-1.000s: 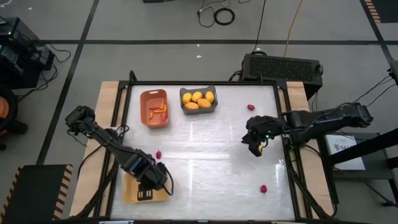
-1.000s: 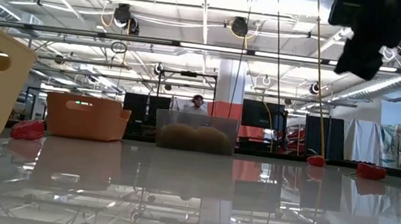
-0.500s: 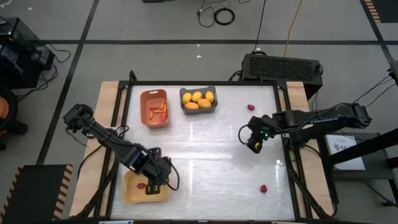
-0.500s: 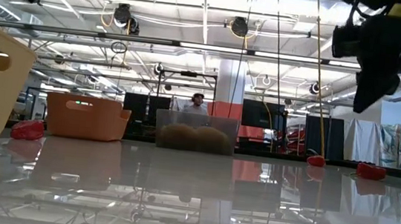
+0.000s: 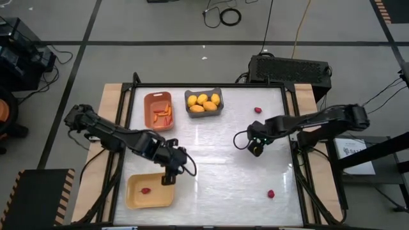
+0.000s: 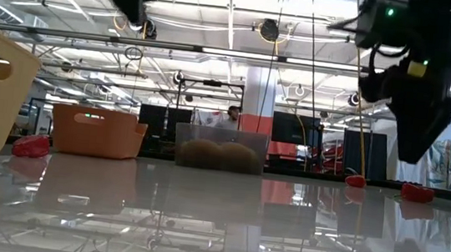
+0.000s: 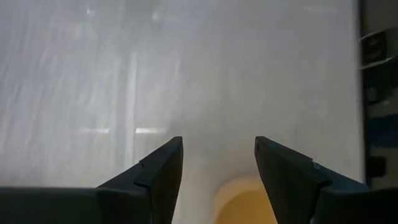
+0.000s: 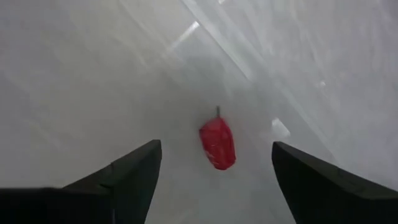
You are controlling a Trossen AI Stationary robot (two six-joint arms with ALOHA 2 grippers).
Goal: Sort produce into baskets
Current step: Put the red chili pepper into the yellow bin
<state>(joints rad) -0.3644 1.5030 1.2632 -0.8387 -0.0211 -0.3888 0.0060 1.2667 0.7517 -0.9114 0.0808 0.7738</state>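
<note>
My left gripper hangs open just off the far right corner of the pale yellow basket, in which one dark red piece lies. Its fingers are empty, and the basket's rim shows between them. My right gripper points down, open, over the table's right half. A red pepper-like piece lies on the table between and below its fingers, untouched. The orange basket holds carrot sticks. The grey basket holds yellow fruits.
Loose red pieces lie near the far right corner, near the right front and left of centre; my left arm hides that last one from above. The table's middle is bare. A black box stands beyond the far edge.
My left gripper has left the yellow basket, going toward the table's right and far edges and tipping up; a red piece now shows in the basket where it stood. My right gripper has sunk toward the table and turned to point straight down.
</note>
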